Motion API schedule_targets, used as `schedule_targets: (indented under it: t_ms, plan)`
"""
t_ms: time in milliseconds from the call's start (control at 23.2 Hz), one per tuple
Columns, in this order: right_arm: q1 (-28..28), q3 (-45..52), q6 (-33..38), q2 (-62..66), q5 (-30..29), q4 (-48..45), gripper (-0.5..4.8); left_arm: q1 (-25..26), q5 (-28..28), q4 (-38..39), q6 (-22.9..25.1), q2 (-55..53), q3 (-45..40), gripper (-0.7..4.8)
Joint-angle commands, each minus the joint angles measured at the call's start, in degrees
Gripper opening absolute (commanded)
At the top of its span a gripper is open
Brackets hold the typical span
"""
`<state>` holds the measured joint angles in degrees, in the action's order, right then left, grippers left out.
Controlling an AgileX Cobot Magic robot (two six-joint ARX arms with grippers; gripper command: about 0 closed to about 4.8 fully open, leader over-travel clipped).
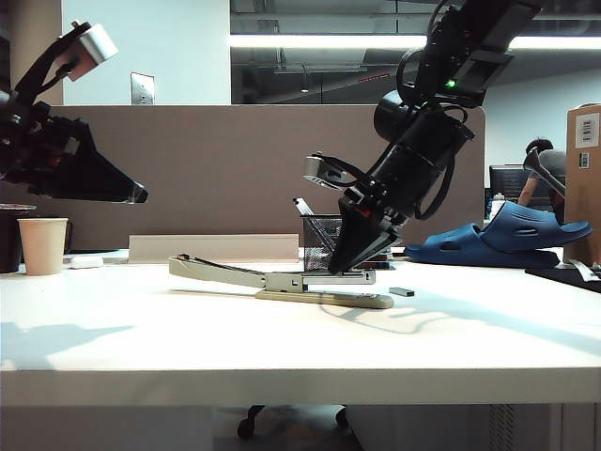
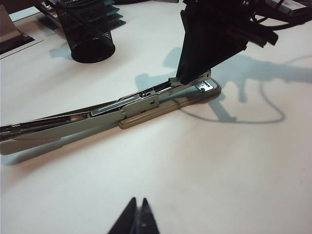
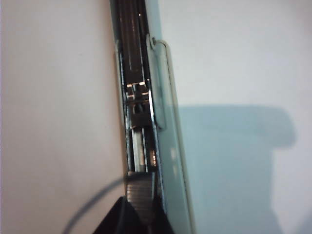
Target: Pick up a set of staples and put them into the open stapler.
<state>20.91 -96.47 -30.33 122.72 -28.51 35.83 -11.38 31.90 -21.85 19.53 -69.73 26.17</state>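
The cream stapler (image 1: 282, 280) lies open on the white table, its long arm pointing left and its grey magazine (image 3: 139, 112) exposed. My right gripper (image 1: 342, 267) points steeply down onto the magazine's right end. In the right wrist view it (image 3: 140, 208) is shut on the set of staples (image 3: 141, 192), a ridged silvery bar lined up over the magazine channel. The left wrist view shows the same gripper (image 2: 183, 78) as a dark wedge touching the stapler (image 2: 136, 105). My left gripper (image 1: 137, 195) hangs high at the left, shut and empty (image 2: 138, 201).
A black mesh pen cup (image 1: 319, 240) stands just behind the stapler. A small dark staple strip (image 1: 401, 291) lies right of the stapler's base. A paper cup (image 1: 43, 244) sits at the far left, and a blue shoe (image 1: 507, 235) at the back right.
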Motion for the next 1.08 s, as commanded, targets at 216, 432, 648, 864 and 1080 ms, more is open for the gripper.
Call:
schedule_targets:
  t_ms: [216,432,648,864,1080]
  plan:
    - [0.2,-2.3,-0.2,-0.2,0.0,0.3,0.51,0.0,0.3,-0.5,0.0,0.1,0.1,-0.05]
    - [0.1,-2.3,-0.4,-0.1,0.2,0.5,0.51,0.0,0.3,-0.4,0.0,0.1,0.1,-0.05]
    - [0.1,-2.3,-1.6,-0.1,0.3,0.0,0.51,0.0,0.3,-0.1,0.0,0.1,0.1,-0.05]
    - [0.1,-2.3,-1.7,0.0,0.3,0.5,0.51,0.0,0.3,0.3,0.0,0.1,0.1,-0.05]
    - [0.1,-2.3,-1.7,0.6,0.3,0.8,0.51,0.0,0.3,0.4,0.0,0.1,0.1,-0.05]
